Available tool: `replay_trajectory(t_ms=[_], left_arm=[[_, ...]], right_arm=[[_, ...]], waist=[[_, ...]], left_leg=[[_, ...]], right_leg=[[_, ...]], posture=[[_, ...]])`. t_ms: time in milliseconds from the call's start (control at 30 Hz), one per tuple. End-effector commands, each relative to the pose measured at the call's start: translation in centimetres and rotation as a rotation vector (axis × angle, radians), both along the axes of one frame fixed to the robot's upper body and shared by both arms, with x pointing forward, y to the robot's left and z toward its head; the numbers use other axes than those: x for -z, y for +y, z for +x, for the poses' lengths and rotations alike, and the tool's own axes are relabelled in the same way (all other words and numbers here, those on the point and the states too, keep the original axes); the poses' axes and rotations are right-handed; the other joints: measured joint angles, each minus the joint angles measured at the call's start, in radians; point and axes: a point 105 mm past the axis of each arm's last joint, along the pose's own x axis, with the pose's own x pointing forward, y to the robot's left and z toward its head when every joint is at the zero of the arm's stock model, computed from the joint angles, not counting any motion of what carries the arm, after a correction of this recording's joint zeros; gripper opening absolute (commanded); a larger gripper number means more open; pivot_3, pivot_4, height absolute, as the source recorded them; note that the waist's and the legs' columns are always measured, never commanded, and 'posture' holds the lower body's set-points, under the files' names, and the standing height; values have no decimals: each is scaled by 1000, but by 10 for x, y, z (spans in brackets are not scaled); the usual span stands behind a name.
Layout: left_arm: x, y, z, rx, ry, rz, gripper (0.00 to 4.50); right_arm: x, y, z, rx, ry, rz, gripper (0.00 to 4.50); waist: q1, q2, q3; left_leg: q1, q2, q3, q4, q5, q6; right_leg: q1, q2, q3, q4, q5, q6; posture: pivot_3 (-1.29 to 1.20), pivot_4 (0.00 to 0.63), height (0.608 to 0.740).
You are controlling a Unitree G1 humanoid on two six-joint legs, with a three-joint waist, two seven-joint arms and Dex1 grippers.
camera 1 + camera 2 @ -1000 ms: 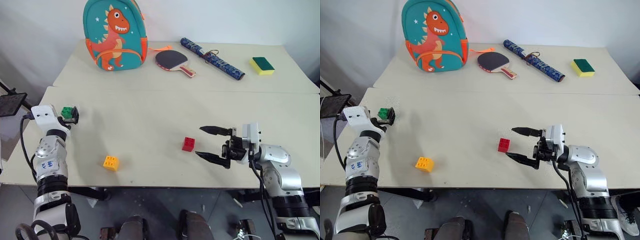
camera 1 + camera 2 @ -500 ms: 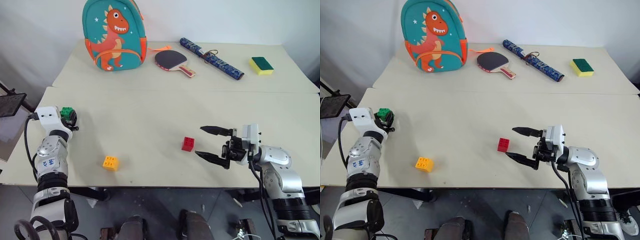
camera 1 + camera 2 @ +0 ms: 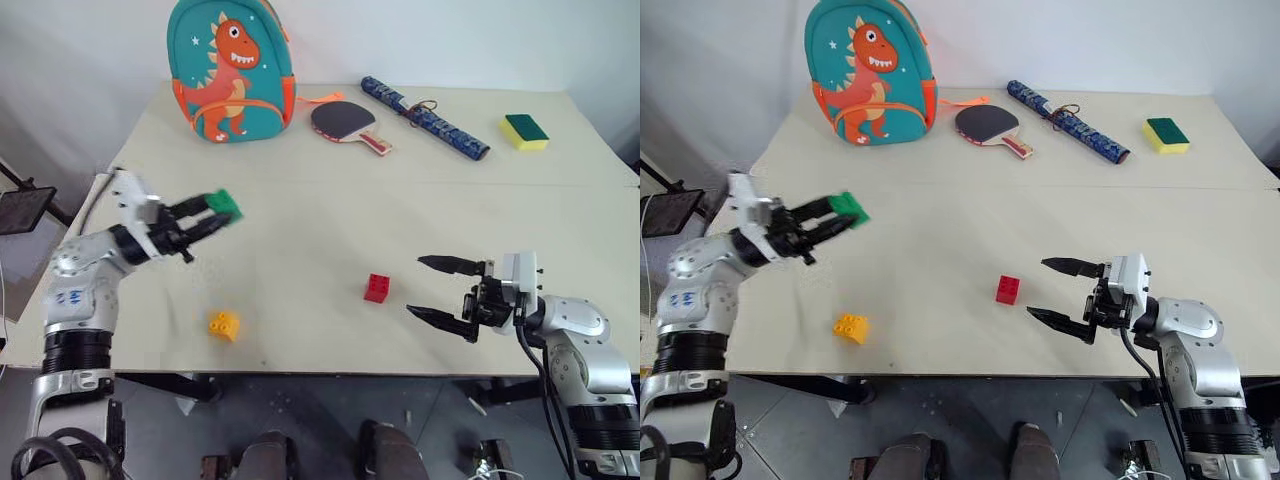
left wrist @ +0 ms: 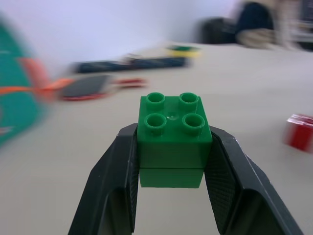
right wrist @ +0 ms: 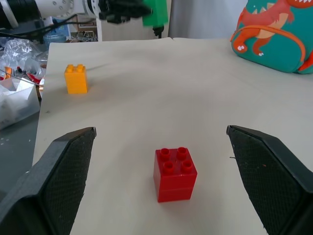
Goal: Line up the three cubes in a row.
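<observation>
the left gripper [image 3: 222, 212] is raised off the table, pointing inward, its fingers [image 4: 115, 176] clamped on the green cube [image 4: 172, 138], while the right gripper [image 3: 442, 292] hangs low, level, jaws spread wide.

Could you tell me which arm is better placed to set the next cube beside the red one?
The left. Its left gripper is already shut on the green cube, carried above the table. The right gripper is open and empty beside the red cube.
</observation>
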Motion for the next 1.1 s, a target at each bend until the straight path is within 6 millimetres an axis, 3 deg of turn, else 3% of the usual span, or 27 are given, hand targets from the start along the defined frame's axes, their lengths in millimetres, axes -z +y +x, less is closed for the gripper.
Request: replay_trajectory(t_ms=[33,200,367,567,700,733,867,1000,1033,1100], left_arm=[[14,-37,1,190,49,112,1481],[38,-63,9,262,105,200,1481],[60,-74,18,265,145,272,1481],[77,-83,14,308,157,343,1481],[74,-86,14,327,150,327,1481],[75,-86,13,339,154,333,2041],[69,-89,14,351,117,308,3100],[47,-85,23,292,30,215,4277],[41,-82,23,287,13,195,4481],[33,-76,20,305,0,166,4481]], right_arm=[[-6,-13,-11,-9,-12,-48,4500],[-1,-25,-23,-10,35,-83,4500],[1,-23,-26,-3,36,-92,4500],[3,-20,-28,4,34,-86,4500],[3,-17,-28,4,31,-79,4500],[3,-17,-28,4,30,-78,4500],[4,-15,-28,4,30,-76,4500],[5,-12,-27,-2,28,-67,4500],[5,-12,-26,-5,28,-66,4500],[5,-11,-26,-8,29,-66,4500]], waist=[[5,-1,0],[2,-1,1],[-3,-1,1],[5,-2,1],[20,-2,1],[21,-2,1],[21,-2,1],[21,-2,1],[21,-2,1],[20,-2,1]], left_leg=[[0,0,0,0,0,0],[-1,0,1,-1,0,1],[-1,0,1,0,0,1],[-1,0,1,0,-1,2],[-1,0,1,2,-1,2],[-1,0,1,2,-1,2],[-2,0,1,2,-1,2],[-2,0,1,2,-1,2],[-2,0,1,2,-1,2],[-2,0,1,2,-1,2]], right_leg=[[0,0,0,-1,0,0],[0,0,0,-2,0,0],[0,0,0,-2,0,0],[0,0,0,-2,0,0],[0,0,0,-2,0,0],[0,0,0,-2,0,0],[0,0,0,-2,0,0],[0,0,0,-2,0,0],[0,0,0,-2,0,0],[0,0,0,-2,0,0]], posture=[[0,150,740],[0,150,740],[0,150,740],[0,150,740],[0,150,740],[0,150,740],[0,150,740],[0,150,740],[0,150,740],[0,150,740]])
